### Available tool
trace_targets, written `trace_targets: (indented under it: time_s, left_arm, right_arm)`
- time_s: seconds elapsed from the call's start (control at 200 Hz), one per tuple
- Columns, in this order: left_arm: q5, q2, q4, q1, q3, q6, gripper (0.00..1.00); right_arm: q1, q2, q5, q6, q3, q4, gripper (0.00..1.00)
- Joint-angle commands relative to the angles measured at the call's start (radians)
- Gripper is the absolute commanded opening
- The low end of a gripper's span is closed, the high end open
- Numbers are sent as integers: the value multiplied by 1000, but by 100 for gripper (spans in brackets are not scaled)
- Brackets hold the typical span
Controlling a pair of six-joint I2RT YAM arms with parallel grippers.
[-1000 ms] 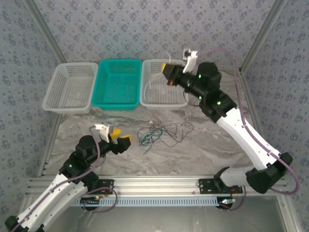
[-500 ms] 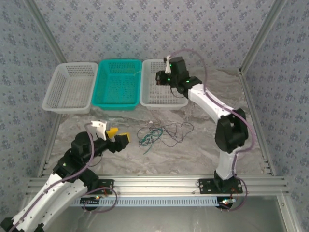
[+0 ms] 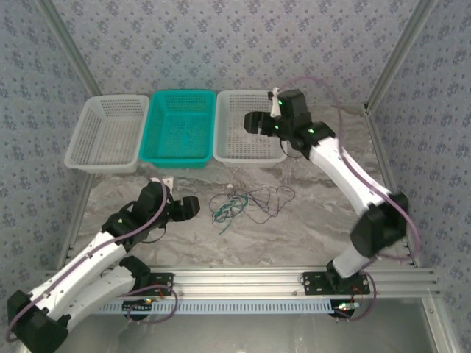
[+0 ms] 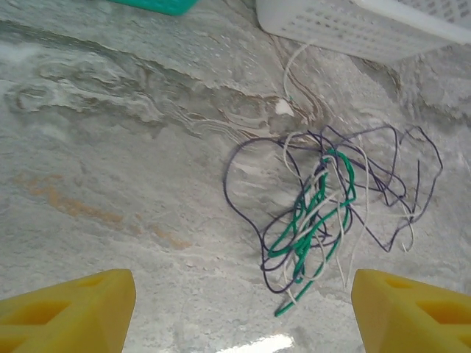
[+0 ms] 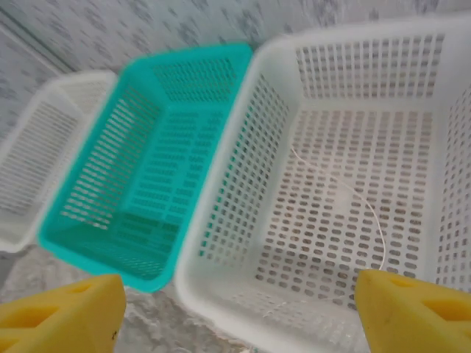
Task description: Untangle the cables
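Cables (image 4: 316, 213), limp and featherlight, just ahead of wide-spread left pincer (image 4: 243, 301). Probably best pinched at an outer dark loop.

This looks like a robotics lab test cell. A left arm (image 3: 85, 259) and a right arm (image 3: 352, 180) are bolted to an aluminium rail (image 3: 243, 279) at the near edge of a table (image 3: 313, 220) with a marble-print top. Slanting aluminium posts (image 3: 401, 51) and backdrop sheets (image 3: 221, 44) with a small repeating flower print box it in. Three plastic baskets stand in a neat row at the far edge: white (image 3: 107, 134), teal (image 3: 179, 131) and white (image 3: 237, 136).
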Motion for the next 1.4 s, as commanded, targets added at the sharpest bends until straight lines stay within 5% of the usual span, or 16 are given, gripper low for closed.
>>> trace_targets:
  time_s: [0.0,0.175,0.36,0.64,0.924,1.089,1.399]
  left_arm:
    - [80,49,89,-29,23,60,77]
    - [74,228,156,-91,61,99,72]
    - [91,417,209,-102,146,157,61]
    - [175,680,207,-86,286,327,48]
    - [223,754,272,-62,273,370,42]
    - [238,781,316,-58,266,357,30]
    - [295,795,330,-58,240,364,35]
  right_arm:
    - [67,-169,61,-13,-189,-2,83]
    - [214,-428,130,143,-583,127,78]
    - [336,-450,103,333,-816,243,75]
    - [377,-393,163,372,-830,193,74]
    - [377,-421,199,382,-838,171,74]
    - [378,-422,204,385,-832,158,74]
    - [379,-428,214,403,-835,155,74]
